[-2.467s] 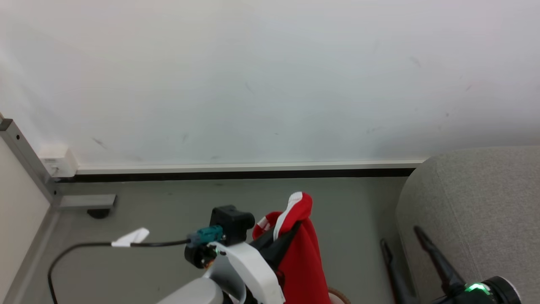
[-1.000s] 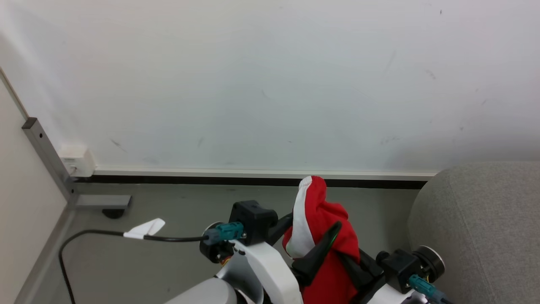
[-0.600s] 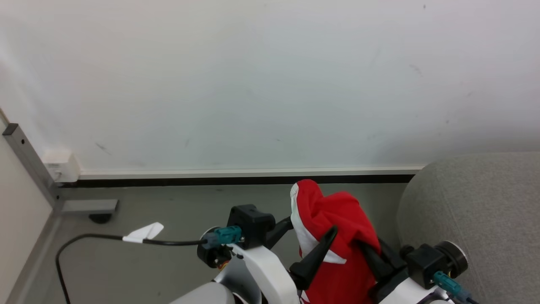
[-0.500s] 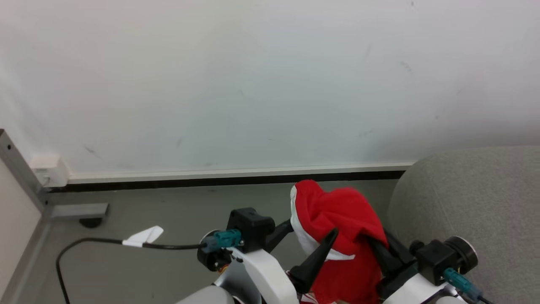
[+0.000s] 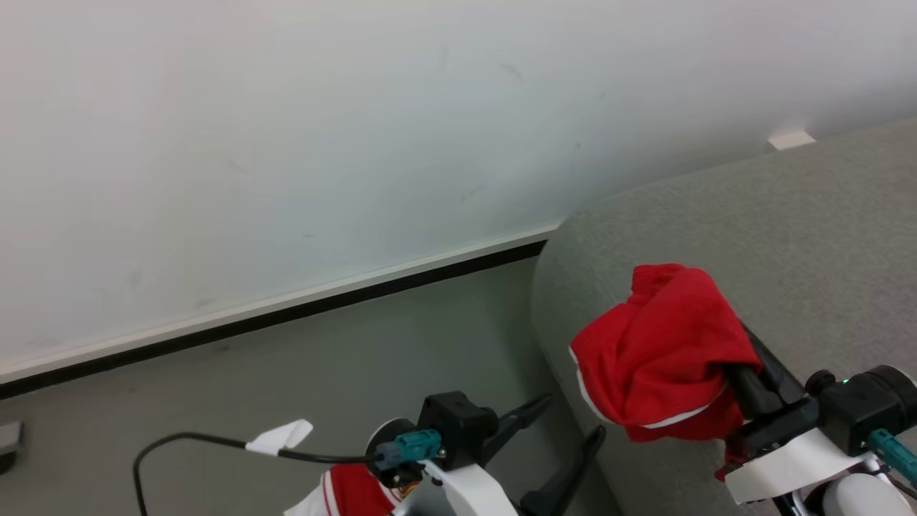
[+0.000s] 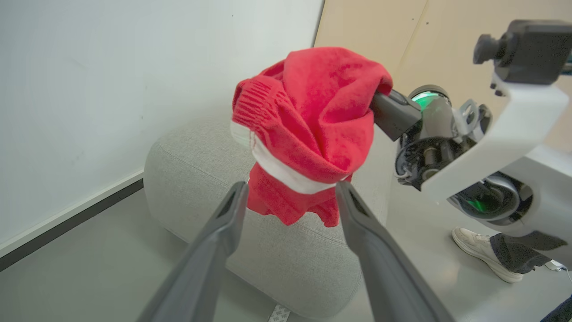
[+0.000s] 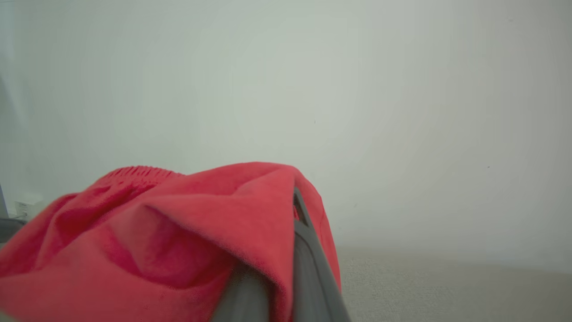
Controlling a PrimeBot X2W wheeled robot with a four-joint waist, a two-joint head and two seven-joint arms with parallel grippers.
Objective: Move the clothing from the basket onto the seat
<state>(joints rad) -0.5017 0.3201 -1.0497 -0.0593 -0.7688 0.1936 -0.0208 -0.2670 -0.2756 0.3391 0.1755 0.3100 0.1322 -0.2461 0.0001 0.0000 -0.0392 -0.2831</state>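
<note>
the right claw [image 7: 297,214] is closed on the clothing [image 5: 663,351], a red bundle with white trim draped over its fingers so the tips are buried in cloth. the left claw [image 5: 566,421] is spread wide with nothing in it, pointing toward the bundle from beside it but apart from it.

the clothing looks light and very soft. it sags in loose folds off both sides of the right claw and keeps no shape of its own. being limp, it may cling to the fingers on release, so a small shake or a drag across the seat could be needed. the ribbed hem [image 6: 254,96] at the top of the bundle and the white band [image 6: 286,172] lower down look like the best places to pinch, since the cloth is thicker there. a second red piece [image 5: 344,494] with white stripes lies below the left claw's wrist.

under and beyond the right claw is the seat [image 5: 788,236], pale grey woven cloth with a rounded corner, broad on top and probably grippy enough to keep the clothing where it falls. whether the lowest fold touches it i cannot tell. ahead of both claws stands a plain white wall [image 5: 286,143] with a dark strip [image 5: 358,295] at its foot. below the left claw is bare grey floor [image 5: 286,358]. past the right claw's arm, in the left wrist view, a person's shoe [image 6: 480,252] is on the floor.
</note>
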